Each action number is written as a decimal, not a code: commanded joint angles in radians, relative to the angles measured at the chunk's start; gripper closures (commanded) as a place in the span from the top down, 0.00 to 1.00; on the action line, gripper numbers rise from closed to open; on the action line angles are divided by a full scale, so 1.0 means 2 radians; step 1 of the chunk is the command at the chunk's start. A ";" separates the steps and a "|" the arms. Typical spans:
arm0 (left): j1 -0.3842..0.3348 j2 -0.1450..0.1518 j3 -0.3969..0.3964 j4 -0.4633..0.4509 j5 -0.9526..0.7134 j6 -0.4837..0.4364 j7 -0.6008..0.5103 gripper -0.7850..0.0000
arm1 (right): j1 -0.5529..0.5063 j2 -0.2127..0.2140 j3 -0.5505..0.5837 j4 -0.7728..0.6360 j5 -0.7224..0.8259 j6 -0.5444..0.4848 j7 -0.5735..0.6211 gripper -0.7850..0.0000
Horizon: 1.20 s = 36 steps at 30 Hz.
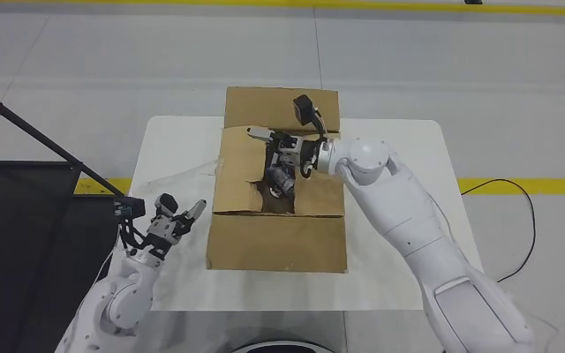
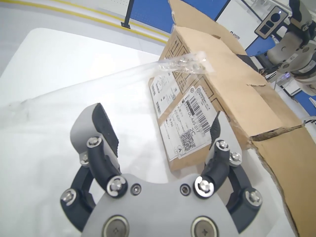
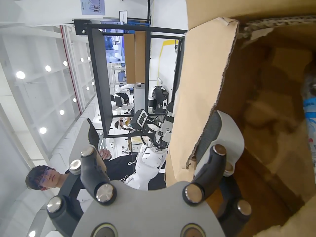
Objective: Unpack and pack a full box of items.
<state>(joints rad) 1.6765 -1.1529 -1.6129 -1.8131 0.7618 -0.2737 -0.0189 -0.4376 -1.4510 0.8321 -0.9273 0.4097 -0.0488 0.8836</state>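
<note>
One cardboard box [image 1: 275, 243] with two open flaps [image 1: 281, 106] and two folded over the opening. One white table [image 1: 397, 176]. Two grippers: left gripper [image 1: 181, 206], right gripper [image 1: 269, 152]. One clear plastic bag [image 2: 184, 62]. Box contents too dim to count.

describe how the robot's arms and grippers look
The left arm and right arm have white rounded shells. The left gripper and right gripper have a silver plate with bolts, black linkages and two grey fingers with black textured pads. A black camera box with a cable sits on the right wrist.
</note>
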 commanded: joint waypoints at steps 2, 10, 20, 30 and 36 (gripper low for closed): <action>0.020 0.002 -0.015 -0.016 0.005 -0.026 0.006 1.00 | 0.001 -0.003 -0.002 -0.009 0.001 -0.005 -0.005 1.00; 0.071 0.005 -0.034 -0.072 0.045 -0.080 0.018 1.00 | 0.003 -0.013 -0.008 -0.044 -0.002 -0.012 -0.038 1.00; 0.053 0.002 -0.004 -0.099 0.058 -0.060 0.001 1.00 | 0.015 -0.028 -0.027 -0.071 -0.015 -0.011 -0.058 1.00; -0.001 -0.003 0.027 -0.079 0.037 0.007 -0.024 1.00 | 0.026 -0.044 -0.047 -0.060 -0.016 -0.030 -0.033 1.00; -0.001 -0.005 0.018 -0.069 0.020 0.012 -0.015 1.00 | 0.025 -0.048 -0.051 -0.057 -0.028 -0.037 -0.023 1.00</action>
<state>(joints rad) 1.6706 -1.1620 -1.5702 -1.9537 0.8094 -0.2473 -0.0517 -0.3869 -1.5476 0.7286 -1.0395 0.3578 -0.1242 0.8336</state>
